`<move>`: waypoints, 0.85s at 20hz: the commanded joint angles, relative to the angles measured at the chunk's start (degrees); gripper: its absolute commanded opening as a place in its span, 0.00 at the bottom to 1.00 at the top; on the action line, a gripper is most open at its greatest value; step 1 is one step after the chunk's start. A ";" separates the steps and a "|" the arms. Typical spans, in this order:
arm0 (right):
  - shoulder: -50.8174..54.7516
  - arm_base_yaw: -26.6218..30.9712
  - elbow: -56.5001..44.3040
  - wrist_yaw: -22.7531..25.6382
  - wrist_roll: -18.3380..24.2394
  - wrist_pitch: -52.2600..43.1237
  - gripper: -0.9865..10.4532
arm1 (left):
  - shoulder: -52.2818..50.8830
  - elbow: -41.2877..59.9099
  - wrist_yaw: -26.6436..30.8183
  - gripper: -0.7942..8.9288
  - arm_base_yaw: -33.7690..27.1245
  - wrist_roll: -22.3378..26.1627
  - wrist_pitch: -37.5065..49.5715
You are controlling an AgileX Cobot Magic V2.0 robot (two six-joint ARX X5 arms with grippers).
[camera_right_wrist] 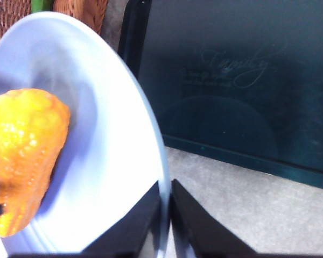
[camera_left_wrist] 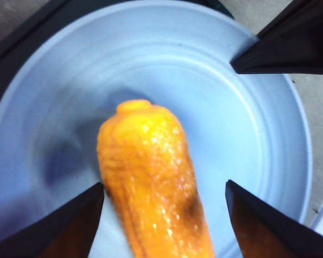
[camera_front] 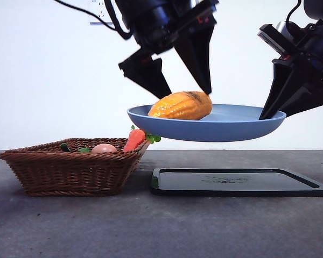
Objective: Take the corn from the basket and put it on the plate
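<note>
The yellow-orange corn lies on its side on the light-blue plate. The plate hangs level in the air above the table. My right gripper is shut on the plate's rim at the right. My left gripper hovers right over the corn, open, one jaw on each side with a gap to the cob. The brown wicker basket stands on the table at the left, below the plate's edge.
A red-orange carrot with green leaves and a pinkish egg-like ball lie in the basket. A flat black tray rests on the table under the raised plate.
</note>
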State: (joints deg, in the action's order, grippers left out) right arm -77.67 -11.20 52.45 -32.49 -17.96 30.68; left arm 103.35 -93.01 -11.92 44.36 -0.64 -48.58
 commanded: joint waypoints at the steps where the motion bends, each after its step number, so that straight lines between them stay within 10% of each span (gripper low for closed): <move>1: -0.55 -0.17 1.03 -0.52 -0.76 -0.55 0.09 | 0.02 -3.48 0.15 0.46 0.55 1.70 -1.55; 17: -14.86 7.50 9.14 -0.33 0.79 -1.07 0.09 | -5.64 -12.37 0.13 0.46 -4.87 2.95 -8.96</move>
State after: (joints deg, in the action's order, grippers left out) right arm -91.88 -3.73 60.53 -32.36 -17.85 30.46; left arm 97.34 -103.61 -11.90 39.24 1.83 -57.78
